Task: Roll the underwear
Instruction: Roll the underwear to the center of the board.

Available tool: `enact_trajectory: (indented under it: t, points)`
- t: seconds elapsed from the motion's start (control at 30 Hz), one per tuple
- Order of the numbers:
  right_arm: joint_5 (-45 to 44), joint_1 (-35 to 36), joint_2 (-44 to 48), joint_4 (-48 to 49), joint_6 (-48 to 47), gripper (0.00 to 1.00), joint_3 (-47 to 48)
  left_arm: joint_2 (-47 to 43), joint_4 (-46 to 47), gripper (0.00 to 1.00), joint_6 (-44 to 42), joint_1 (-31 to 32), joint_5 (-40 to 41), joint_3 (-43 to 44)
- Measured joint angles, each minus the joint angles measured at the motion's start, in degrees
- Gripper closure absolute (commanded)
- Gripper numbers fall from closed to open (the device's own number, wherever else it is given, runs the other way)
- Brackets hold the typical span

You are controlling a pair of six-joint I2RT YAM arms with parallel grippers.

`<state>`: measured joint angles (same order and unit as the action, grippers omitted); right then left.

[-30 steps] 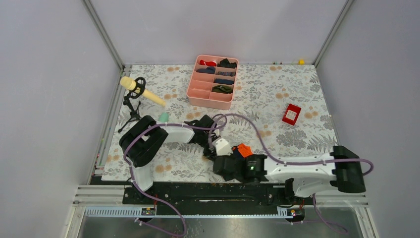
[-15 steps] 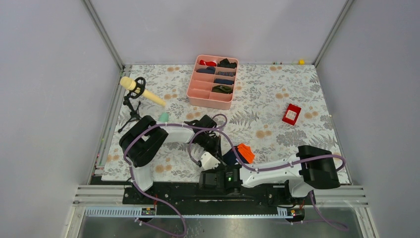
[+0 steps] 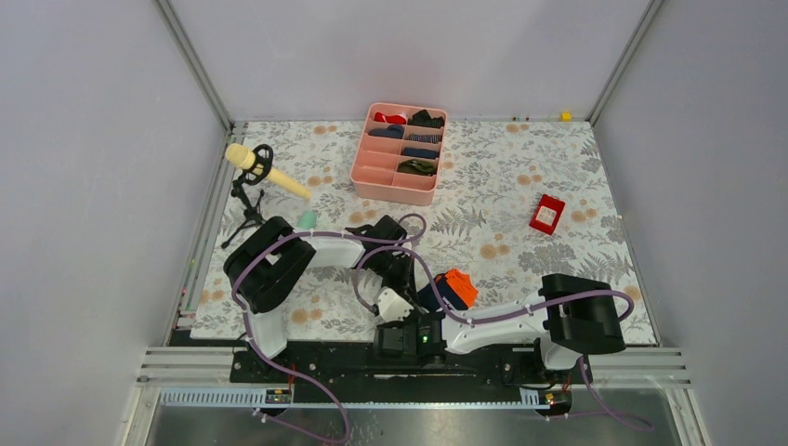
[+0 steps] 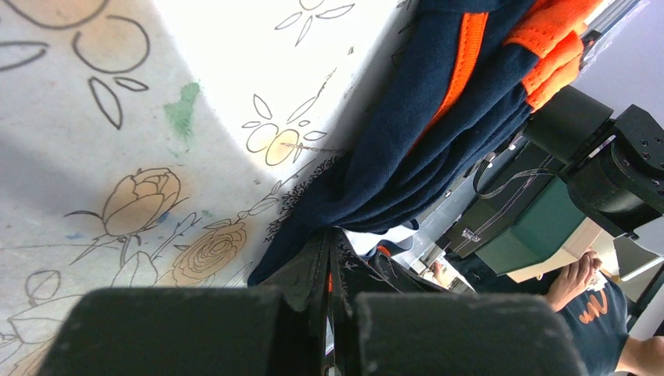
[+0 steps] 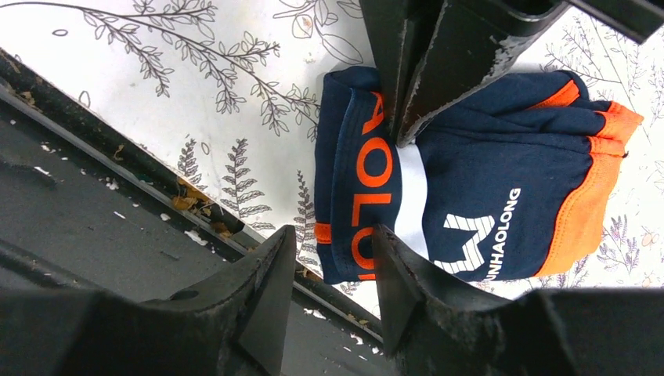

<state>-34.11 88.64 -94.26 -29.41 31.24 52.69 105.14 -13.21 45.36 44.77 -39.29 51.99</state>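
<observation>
**Underwear pressed down at the near edge, roll only part made**

The underwear (image 3: 448,290) lies on the bench (image 3: 558,167) close to its near edge, a little right of the middle and well apart from the pink tray (image 3: 394,190) at the far edge. It is folded into a loose, flattish bundle. The lettered waistband is doubled over on the side toward the near edge, and the orange trim shows on the side away from it.

The left hand (image 4: 329,258) has its fingers pressed together on the folded waistband by its white stripe, pressing it down. The right hand (image 5: 333,243) hangs over the near edge just beside the bundle. Its fingers are spread apart and it has hold of nothing.

This looks like the middle of the rolling step: the cloth is gathered and folded but not yet wound into a tight roll.

The next move probably falls to the right hand, which would need to come down onto the doubled waistband edge. It could either pin that edge or turn it over toward the orange trim while the left hand keeps the cloth taut. A pull that is too hard could drag the whole bundle along the bench or off its near edge.
</observation>
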Motion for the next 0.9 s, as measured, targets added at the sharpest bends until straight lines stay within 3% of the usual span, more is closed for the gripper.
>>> enact_trajectory:
  t: [0.2, 0.37, 0.43, 0.53, 0.63, 0.73, 0.9]
  points:
    - [-0.28, -1.64, -0.02, 1.42, 0.57, 0.63, -1.09, 0.0, 0.02, 1.0, 0.15, 0.02, -0.02, 0.0]
    - [-0.79, -2.43, -0.11, 1.68, 0.74, 0.84, -1.22, 0.0, 0.04, 1.0, 0.44, 0.04, 0.0, 0.0]
    - [-1.07, -2.43, -0.09, 1.75, 0.72, 0.99, -1.22, 0.0, 0.22, 1.0, 1.09, 0.04, 0.0, 0.0]
    - [-1.36, -2.43, 0.44, 2.1, 0.72, 1.0, -1.55, -0.02, 0.96, 0.96, 2.4, 0.04, -0.04, -0.33]
    - [-1.25, -2.45, 2.16, 3.63, 0.96, 1.0, -3.23, -0.61, 1.81, 0.76, 4.15, 0.09, 0.02, -0.87]
    - [-0.63, -2.69, 5.09, 6.16, 1.2, 1.0, -6.08, -2.99, 2.93, 0.65, 7.04, 0.33, 0.11, -1.51]
    - [2.14, -3.65, 13.14, 11.82, 1.07, 1.0, -13.49, -11.93, 6.84, 0.6, 12.79, 0.5, 0.09, -3.06]
